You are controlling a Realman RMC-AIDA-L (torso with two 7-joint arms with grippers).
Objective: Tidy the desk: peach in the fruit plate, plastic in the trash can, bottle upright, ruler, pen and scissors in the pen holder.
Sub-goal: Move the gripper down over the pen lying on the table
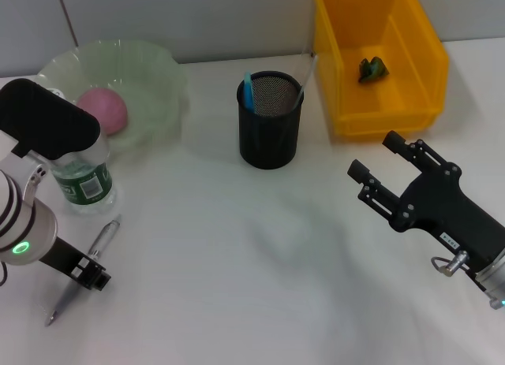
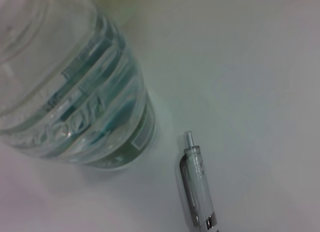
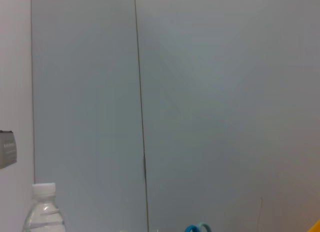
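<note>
White worktop (image 1: 237, 286) is carrying nearly everything already sorted, and the bottle (image 1: 85, 176) serves as the landmark. It is standing upright, with the peach (image 1: 103, 109) sitting in the fruit plate (image 1: 150, 73) just behind it. Toward the robot's right of the bottle, the pen holder (image 1: 271, 121) is showing blue handles and a thin clear strip poking out, and the yellow trash can (image 1: 379, 65) beyond is holding a dark scrap. Only the pen (image 2: 198, 187) is lying loose, just in front of the bottle, pointing toward it.

The left gripper (image 1: 88, 272) is hovering over the pen; whether its fingers are wide or narrow cannot be told. It is probably needing to pinch the barrel's middle, across its length, keeping clear of the bottle. The right gripper (image 1: 379, 173) is waiting well apart, fingers spread and empty.
</note>
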